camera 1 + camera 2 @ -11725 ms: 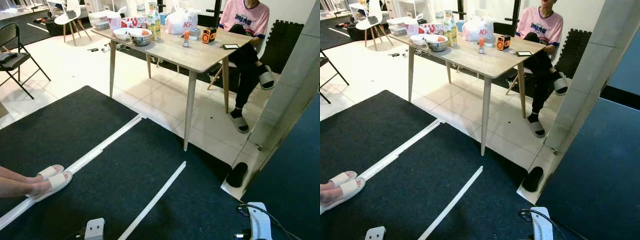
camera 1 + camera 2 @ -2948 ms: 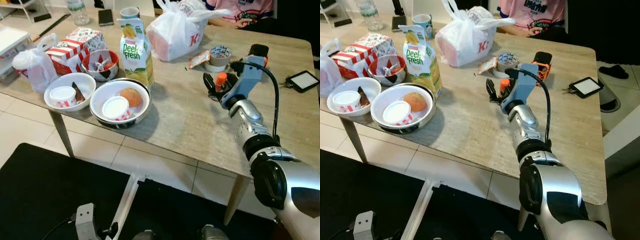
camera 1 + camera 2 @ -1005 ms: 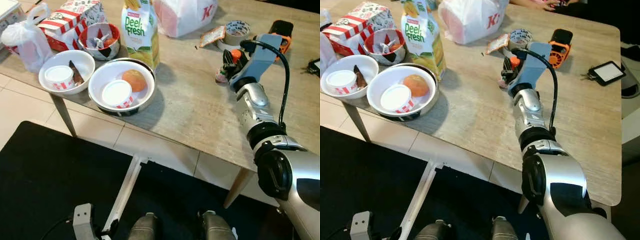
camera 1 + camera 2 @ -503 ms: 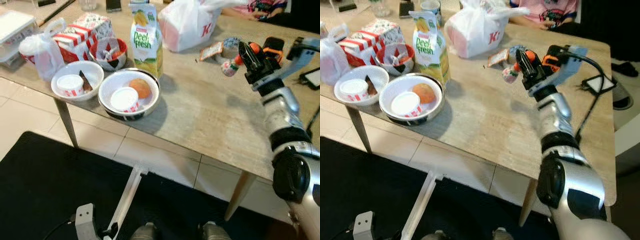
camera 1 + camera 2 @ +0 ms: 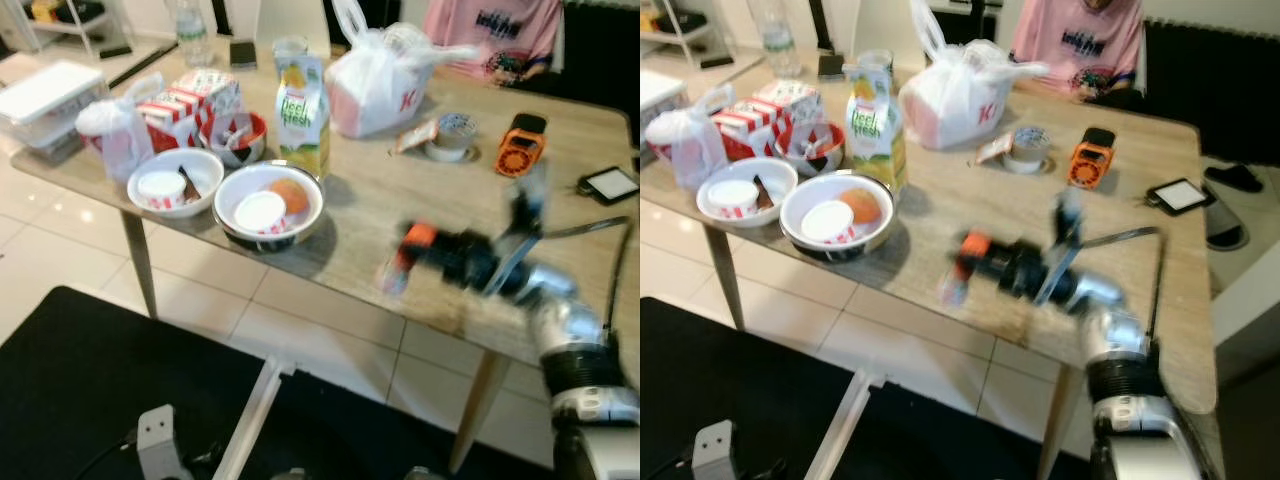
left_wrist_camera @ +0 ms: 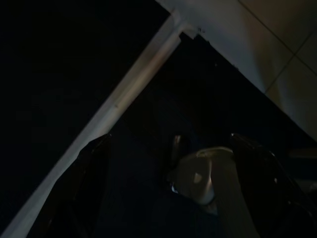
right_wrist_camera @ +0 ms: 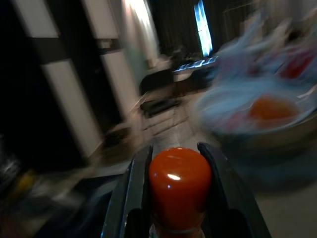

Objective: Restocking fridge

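- Eye views: the right gripper (image 5: 425, 252) carries a small orange-capped bottle (image 5: 403, 258) above the near edge of the desk (image 5: 420, 195), well apart from the juice carton (image 5: 302, 118). The bottle's long axis tilts, its cap nearest the arm; motion blur smears details.
- Right wrist view: fingers (image 7: 132, 186) pinch the orange cap (image 7: 179, 187) from both sides.
- Left wrist view: the left gripper (image 6: 171, 186) hangs over dark floor mat (image 6: 59, 74), fingers spread, empty.

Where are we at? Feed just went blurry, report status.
Right gripper shut on small orange-capped bottle, held above wooden table front edge. Left gripper hangs idle over dark mat. Nothing in the way.
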### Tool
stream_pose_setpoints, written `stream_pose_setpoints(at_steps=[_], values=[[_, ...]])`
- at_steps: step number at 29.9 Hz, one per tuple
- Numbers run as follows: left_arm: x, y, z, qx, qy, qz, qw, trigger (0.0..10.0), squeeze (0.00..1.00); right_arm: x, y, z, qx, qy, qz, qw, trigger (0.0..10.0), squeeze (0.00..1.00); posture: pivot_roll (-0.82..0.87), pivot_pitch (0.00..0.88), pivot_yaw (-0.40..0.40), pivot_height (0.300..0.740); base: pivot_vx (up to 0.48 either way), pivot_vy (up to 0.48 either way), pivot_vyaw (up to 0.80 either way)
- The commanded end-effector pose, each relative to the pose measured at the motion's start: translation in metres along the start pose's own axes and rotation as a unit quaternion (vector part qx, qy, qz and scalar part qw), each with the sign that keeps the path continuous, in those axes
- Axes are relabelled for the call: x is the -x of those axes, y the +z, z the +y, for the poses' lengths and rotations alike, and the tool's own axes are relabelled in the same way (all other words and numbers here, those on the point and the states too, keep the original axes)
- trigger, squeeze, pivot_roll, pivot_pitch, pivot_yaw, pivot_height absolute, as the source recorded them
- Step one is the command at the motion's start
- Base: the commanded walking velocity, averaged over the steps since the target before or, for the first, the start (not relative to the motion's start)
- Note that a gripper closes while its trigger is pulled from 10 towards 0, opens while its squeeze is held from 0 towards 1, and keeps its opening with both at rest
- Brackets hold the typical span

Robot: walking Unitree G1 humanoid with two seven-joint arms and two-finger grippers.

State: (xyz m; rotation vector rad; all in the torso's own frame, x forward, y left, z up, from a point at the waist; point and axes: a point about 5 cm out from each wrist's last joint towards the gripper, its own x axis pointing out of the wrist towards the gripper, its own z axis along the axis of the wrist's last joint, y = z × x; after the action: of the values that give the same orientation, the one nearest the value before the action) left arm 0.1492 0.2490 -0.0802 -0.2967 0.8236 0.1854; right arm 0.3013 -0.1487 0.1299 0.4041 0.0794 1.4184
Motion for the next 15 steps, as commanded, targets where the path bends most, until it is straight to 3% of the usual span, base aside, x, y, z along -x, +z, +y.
stream_pose_setpoints(at_steps=[1,2,3,4,9,10,15], values=[[0.004,-0.005,0.01,-0.007,0.014,0.02,1.0,10.0,0.0,-0.005,-0.007,0.009,-0.005,0.028,0.025,0.999,0.0,0.0,0.02,0.038,0.017,0.74,0.0,0.0,0.0],[0.004,-0.006,0.009,-0.008,0.014,0.022,1.0,10.0,0.0,-0.006,-0.012,0.012,-0.012,0.03,0.028,0.999,0.0,0.0,0.02,0.038,0.017,0.74,0.0,0.0,0.0],[0.004,-0.007,0.008,-0.008,0.014,0.025,1.0,10.0,0.0,-0.007,-0.016,0.015,-0.017,0.032,0.031,0.999,1.1,0.0,0.01,0.039,0.016,0.74,0.0,0.0,0.0],[0.004,-0.011,0.006,-0.009,0.013,0.032,0.999,10.0,0.0,-0.009,-0.021,0.019,-0.023,0.035,0.037,0.998,10.0,0.0,0.01,0.043,0.015,0.74,0.0,0.0,0.0],[0.005,-0.021,0.002,-0.013,0.011,0.054,0.998,10.0,0.0,-0.014,-0.029,0.027,-0.031,0.037,0.052,0.997,10.0,0.0,0.01,0.044,0.018,0.74,0.0,0.0,0.0],[0.008,-0.033,-0.001,-0.021,0.012,0.079,0.997,10.0,0.0,-0.018,-0.036,0.029,-0.021,0.022,0.067,0.997,10.0,0.0,0.01,0.046,0.024,0.74,0.0,0.0,0.0],[0.013,-0.051,-0.003,-0.038,0.019,0.117,0.992,10.0,0.0,-0.026,-0.049,0.026,-0.007,-0.025,0.081,0.996,10.0,0.0,0.0,0.051,0.033,0.74,0.0,0.0,0.0]])
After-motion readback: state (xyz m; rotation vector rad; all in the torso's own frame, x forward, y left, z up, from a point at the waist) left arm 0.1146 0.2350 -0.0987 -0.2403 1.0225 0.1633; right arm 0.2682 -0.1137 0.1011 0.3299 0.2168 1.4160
